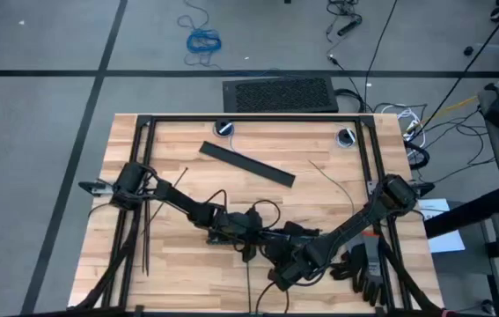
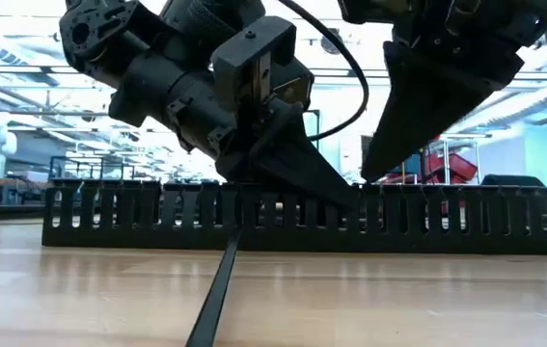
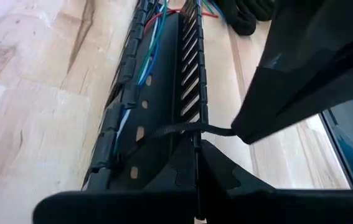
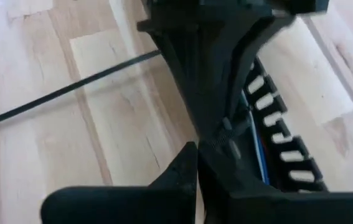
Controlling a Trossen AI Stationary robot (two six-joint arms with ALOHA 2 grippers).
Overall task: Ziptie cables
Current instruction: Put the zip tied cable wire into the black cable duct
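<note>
My left tool [image 3: 196, 146] and right tool [image 4: 208, 144] both pinch one ziptie [image 3: 182, 129] looped across the duct [image 3: 164, 93], cables [image 3: 148, 59] lying lengthwise inside

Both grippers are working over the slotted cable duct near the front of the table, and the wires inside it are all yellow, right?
Not yellow. The left wrist view shows blue, green and red wires in the slotted cable duct. Both the left gripper and right gripper are over it.

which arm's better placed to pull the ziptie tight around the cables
Probably the right. In the left wrist view the right gripper pinches the free end of the ziptie looped over the cables in the slotted bar, while the left gripper braces the loop.
</note>
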